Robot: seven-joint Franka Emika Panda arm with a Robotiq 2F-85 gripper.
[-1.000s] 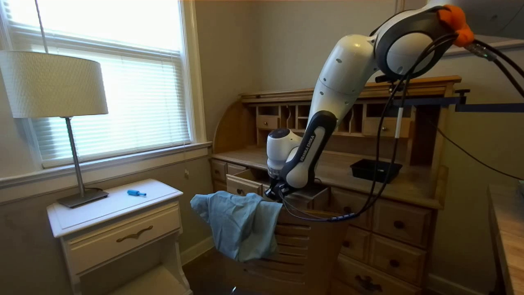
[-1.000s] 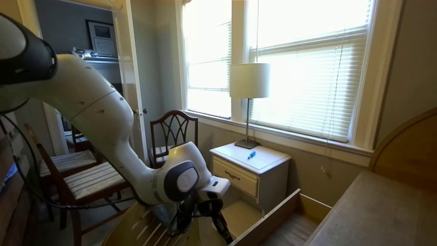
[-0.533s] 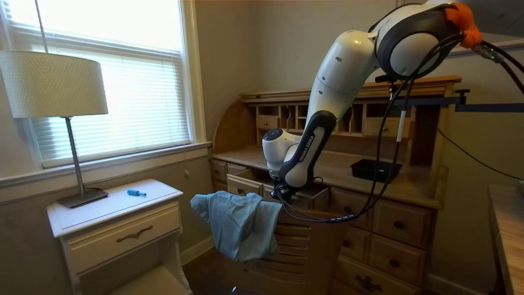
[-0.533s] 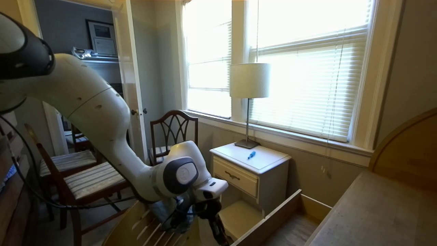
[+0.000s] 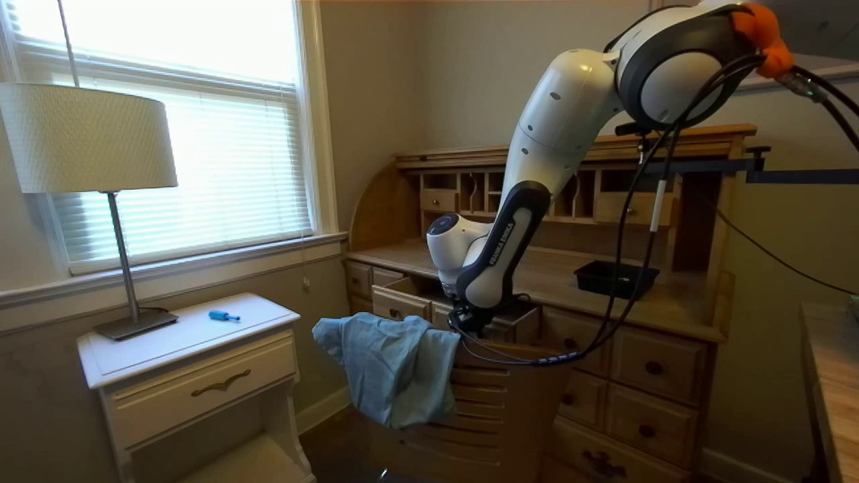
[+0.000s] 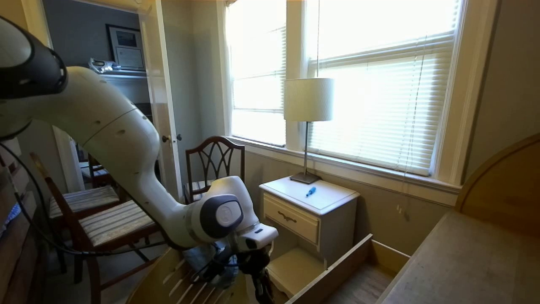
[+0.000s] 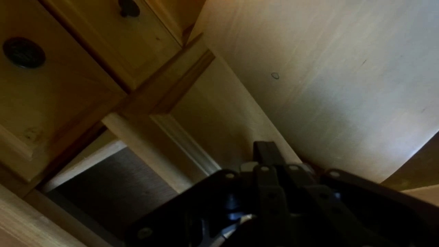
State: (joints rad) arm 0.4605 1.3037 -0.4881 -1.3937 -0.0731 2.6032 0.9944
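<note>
My gripper (image 7: 269, 152) is shut, its dark fingertips together with nothing seen between them. In the wrist view the tips lie in front of a panelled wooden drawer front (image 7: 219, 113), near its edge; contact cannot be told. A dark drawer interior (image 7: 120, 188) shows to the left, and a smooth pale wooden surface (image 7: 325, 85) to the right. In an exterior view the gripper (image 6: 263, 291) points down beside an open drawer (image 6: 331, 270). In an exterior view the gripper (image 5: 470, 325) is just right of a light blue cloth (image 5: 399, 372) draped over a slatted wooden chair back (image 5: 510, 416).
The roll-top desk (image 5: 570, 258) carries a black tray (image 5: 616, 279). A white nightstand (image 5: 191, 342) holds a lamp (image 5: 123, 261) and a small blue tool (image 5: 223, 316). Dark chairs (image 6: 112, 223) stand at the side. Cables (image 5: 627, 235) hang from the arm.
The hand has tilted and shifted slightly. Its fingers moved a little away from the open drawer and toward the chair back. The cloth, nightstand and blue tool have not moved.
</note>
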